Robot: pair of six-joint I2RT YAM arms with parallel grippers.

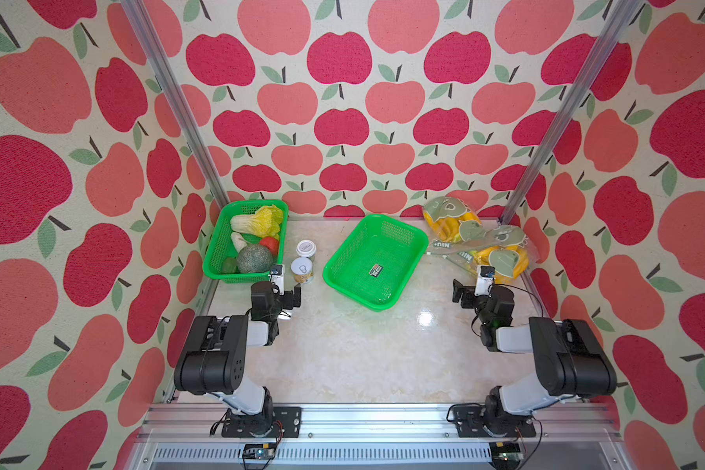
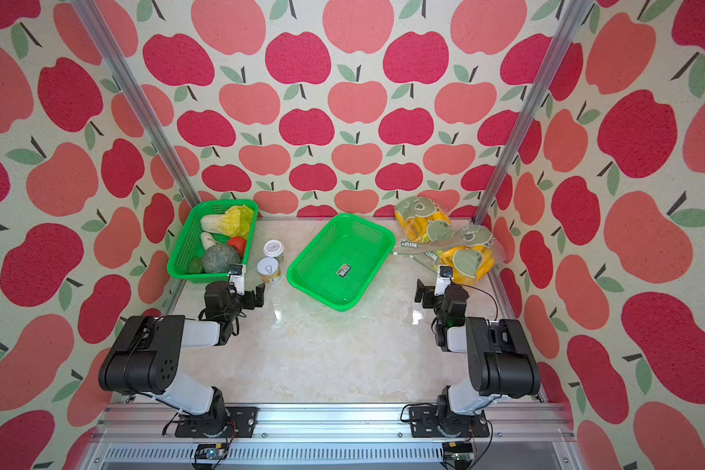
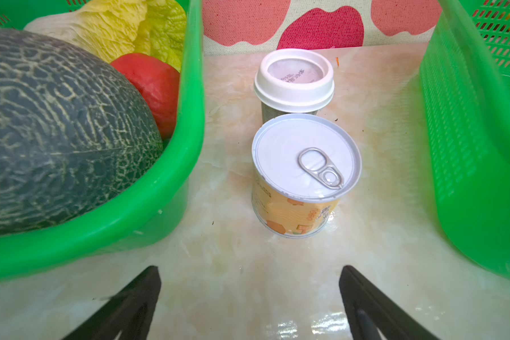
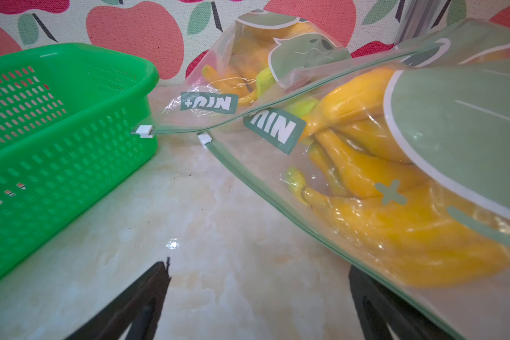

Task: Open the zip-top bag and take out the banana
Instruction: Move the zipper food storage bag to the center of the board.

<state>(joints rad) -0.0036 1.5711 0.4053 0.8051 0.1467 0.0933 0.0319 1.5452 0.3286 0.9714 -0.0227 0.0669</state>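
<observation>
A pale, marbled tabletop seen from above. At far left, a green produce basket holds a netted melon, cabbage and other vegetables. Just beside it stand a pull-tab can and a lidded cup. The left tool hangs in front of the can, jaws wide apart, holding nothing.

In the middle lies an empty basket (only a small label inside).

At right, the right tool is likewise spread open and empty, aimed at the zip-top bag. This bag lies near the tabletop's right edge with yellow bananas sealed inside. A second bag of bananas lies behind, touching it.

The step in hand appears to be the approach. To do it well, one tool should pin the bag's corner while the other pinches the white slider and draws it straight along the zip track, so the thin film does not bunch.
</observation>
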